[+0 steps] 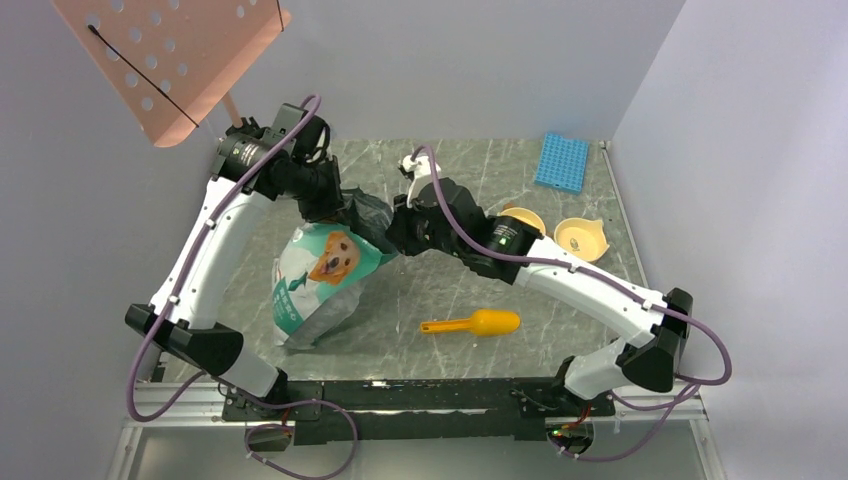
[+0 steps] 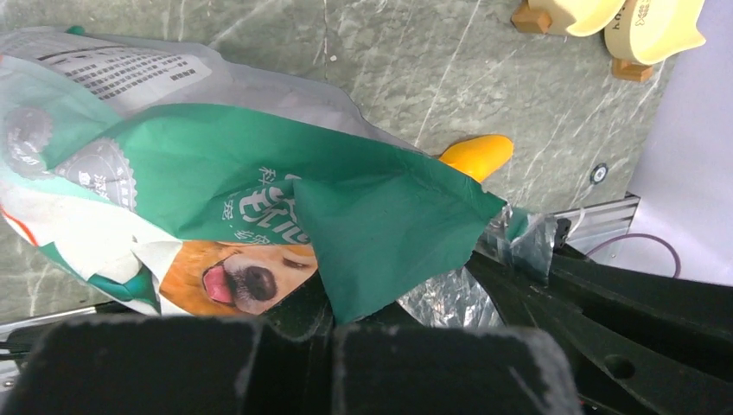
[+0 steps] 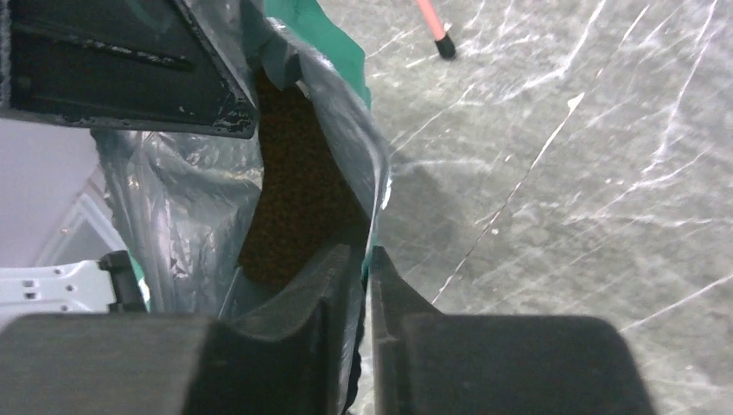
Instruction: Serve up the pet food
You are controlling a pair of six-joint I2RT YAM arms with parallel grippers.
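Note:
The green-silver dog-picture bag (image 1: pixel 325 270) lies on the table with its mouth held open at the far end. My left gripper (image 1: pixel 338 205) is shut on the mouth's left edge; in the left wrist view (image 2: pixel 333 333) the green flap (image 2: pixel 380 233) runs between its jaws. My right gripper (image 1: pixel 400 230) is slightly open at the mouth's right rim, which shows at its jaws in the right wrist view (image 3: pixel 365 259). The pet food (image 3: pixel 298 190), dark-brown kibble, shows inside the open bag. The orange scoop (image 1: pixel 475 323) lies on the table in front of the right arm, apart from both grippers.
Two yellow bowls (image 1: pixel 525 220) (image 1: pixel 582 238) stand at the right, behind the right forearm. A blue rack (image 1: pixel 561 160) lies at the back right. A pink perforated board (image 1: pixel 170 55) hangs over the back left. White walls close in on both sides.

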